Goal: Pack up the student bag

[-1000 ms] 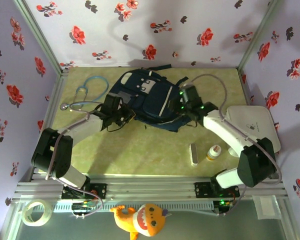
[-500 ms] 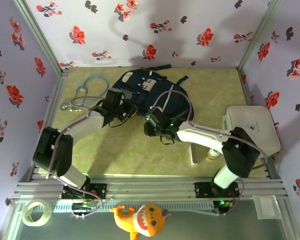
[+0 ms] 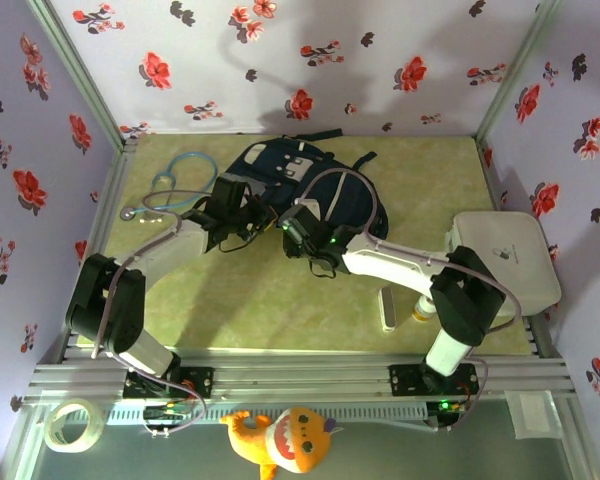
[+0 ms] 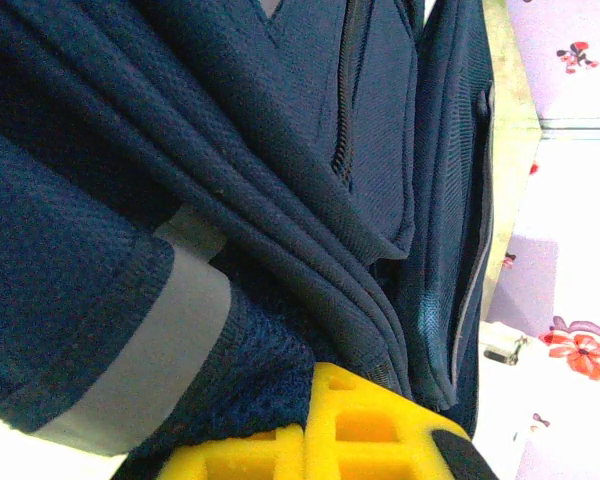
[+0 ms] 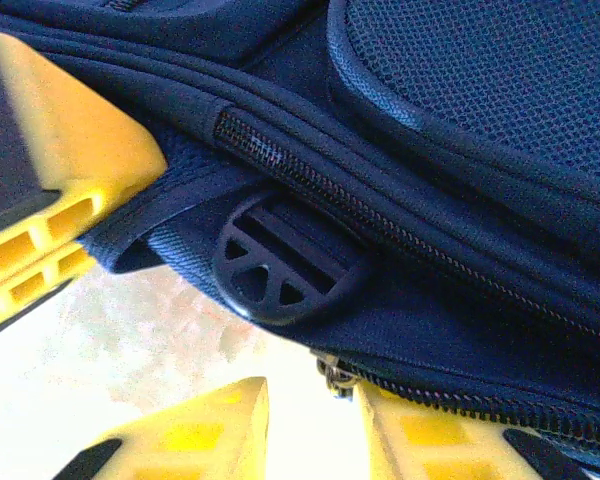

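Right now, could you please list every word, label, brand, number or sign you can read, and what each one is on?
No text reads clearly.
white case: small dark mark on the lid, too small to read.
small bottle: label too small to read.
student bag: pale patches, no legible lettering.

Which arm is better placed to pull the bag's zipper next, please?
The right: the zipper pull sits between the open fingers of the right gripper. The left gripper is shut on the bag, likely steadying it.
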Controlling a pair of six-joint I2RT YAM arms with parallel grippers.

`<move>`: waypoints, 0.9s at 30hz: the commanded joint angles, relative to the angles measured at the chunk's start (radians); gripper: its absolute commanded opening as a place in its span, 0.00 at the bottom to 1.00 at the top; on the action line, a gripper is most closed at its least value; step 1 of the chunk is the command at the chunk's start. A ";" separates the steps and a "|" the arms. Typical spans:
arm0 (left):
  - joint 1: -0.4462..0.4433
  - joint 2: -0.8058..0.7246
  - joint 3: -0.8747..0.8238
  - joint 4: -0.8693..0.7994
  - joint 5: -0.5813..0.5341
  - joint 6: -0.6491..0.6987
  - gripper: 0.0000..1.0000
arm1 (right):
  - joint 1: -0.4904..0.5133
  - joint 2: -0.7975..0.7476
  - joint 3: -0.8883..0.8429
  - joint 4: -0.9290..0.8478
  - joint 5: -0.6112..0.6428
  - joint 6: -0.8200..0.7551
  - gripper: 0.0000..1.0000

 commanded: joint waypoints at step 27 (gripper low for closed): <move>-0.025 -0.025 0.077 0.046 0.045 0.007 0.00 | -0.007 0.096 0.098 -0.068 0.251 0.032 0.22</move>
